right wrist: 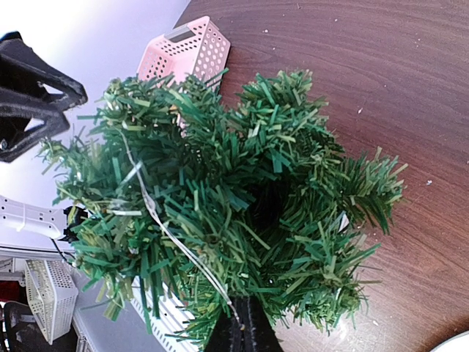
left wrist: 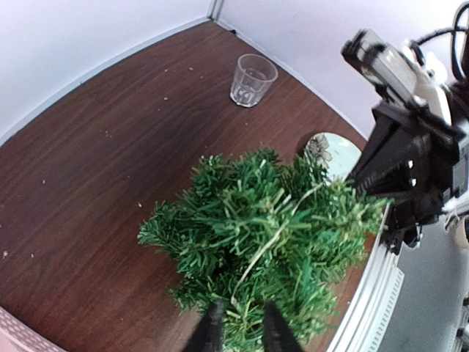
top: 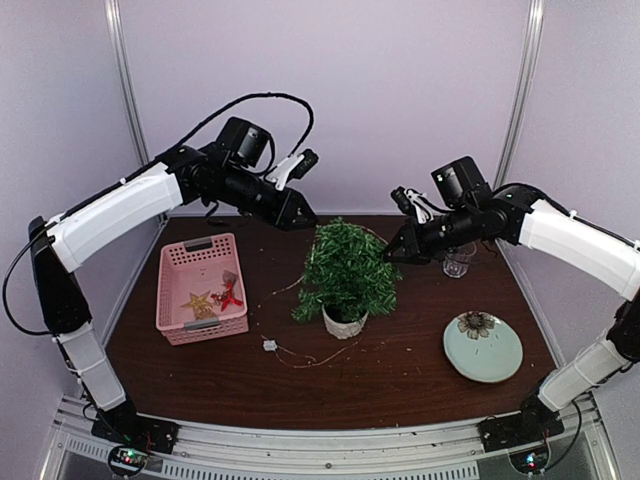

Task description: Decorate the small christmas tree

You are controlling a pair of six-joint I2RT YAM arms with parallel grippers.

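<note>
The small christmas tree stands mid-table in its white pot. A thin pale wire lies across its top, and a strand trails over the table to a small box. My right gripper is at the tree's right side, shut on the wire's end. My left gripper hovers at the tree's upper left. Its fingers stand slightly apart over the foliage, and the wire ends just beyond them, not held.
A pink basket on the left holds a gold star and a red ornament. A clear glass stands at the back right. A pale green plate with a flower ornament lies at the front right.
</note>
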